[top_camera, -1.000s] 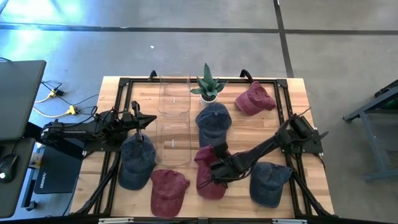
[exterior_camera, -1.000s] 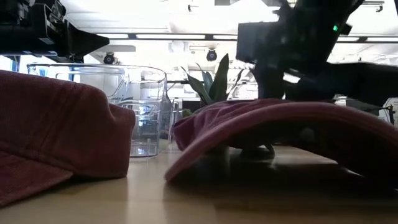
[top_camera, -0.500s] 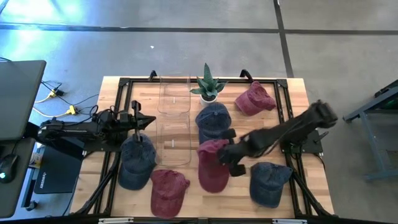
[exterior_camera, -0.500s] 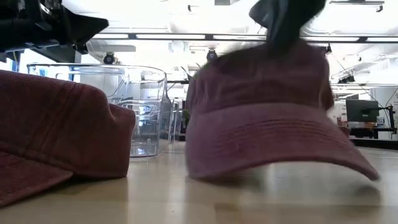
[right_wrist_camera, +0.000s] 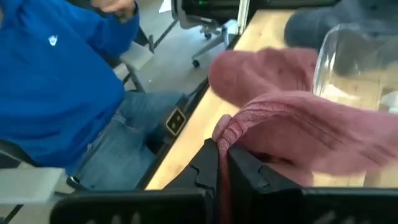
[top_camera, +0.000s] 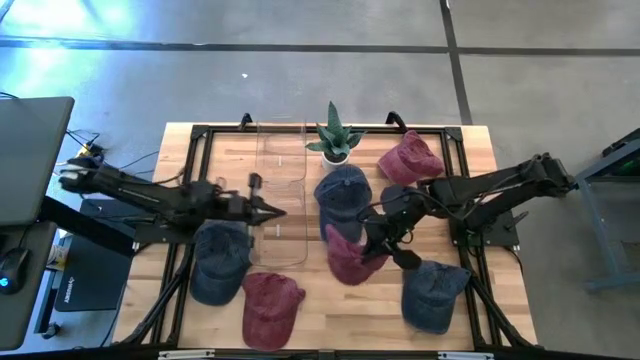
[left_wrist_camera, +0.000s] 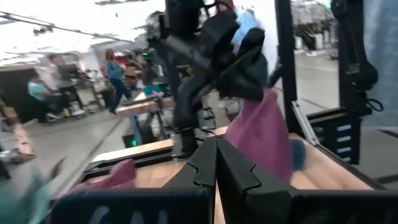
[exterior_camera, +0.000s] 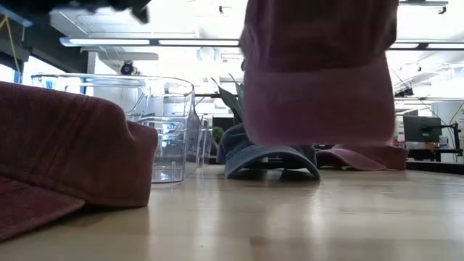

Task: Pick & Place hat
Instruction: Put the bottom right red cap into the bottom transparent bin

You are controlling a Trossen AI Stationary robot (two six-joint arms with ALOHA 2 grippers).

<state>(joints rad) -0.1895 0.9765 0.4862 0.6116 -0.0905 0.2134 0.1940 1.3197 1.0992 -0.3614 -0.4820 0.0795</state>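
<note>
My right gripper [top_camera: 380,238] hangs above the table's middle, shut on a maroon hat [top_camera: 348,258]. In the low view this hat [exterior_camera: 319,80] dangles clear of the wood, in front of a blue hat [exterior_camera: 268,156] that lies on the table. The left wrist view shows the hat [left_wrist_camera: 264,134] drooping below the right gripper [left_wrist_camera: 244,65]. My left gripper [top_camera: 272,210] is shut and empty, reaching out over the nearer clear container [top_camera: 280,232]. My right gripper pinches the maroon hat by a bunched edge of its cloth [right_wrist_camera: 224,127] between the two fingers. The arm reaches in from the table's right. The hat hangs slack below the fingers, lifted clear of the table.
Other hats lie around: blue ones [top_camera: 220,260] [top_camera: 435,292] [top_camera: 343,195] and maroon ones [top_camera: 270,305] [top_camera: 408,160]. A potted plant [top_camera: 333,135] and a second clear container [top_camera: 280,150] stand at the far edge. A seated person in blue [right_wrist_camera: 56,81] is beyond the table's edge.
My right gripper has risen almost straight up, taking the maroon hat from lying flat on the wood to hanging clear. My left arm has stretched toward the table's right, out over the clear container.
</note>
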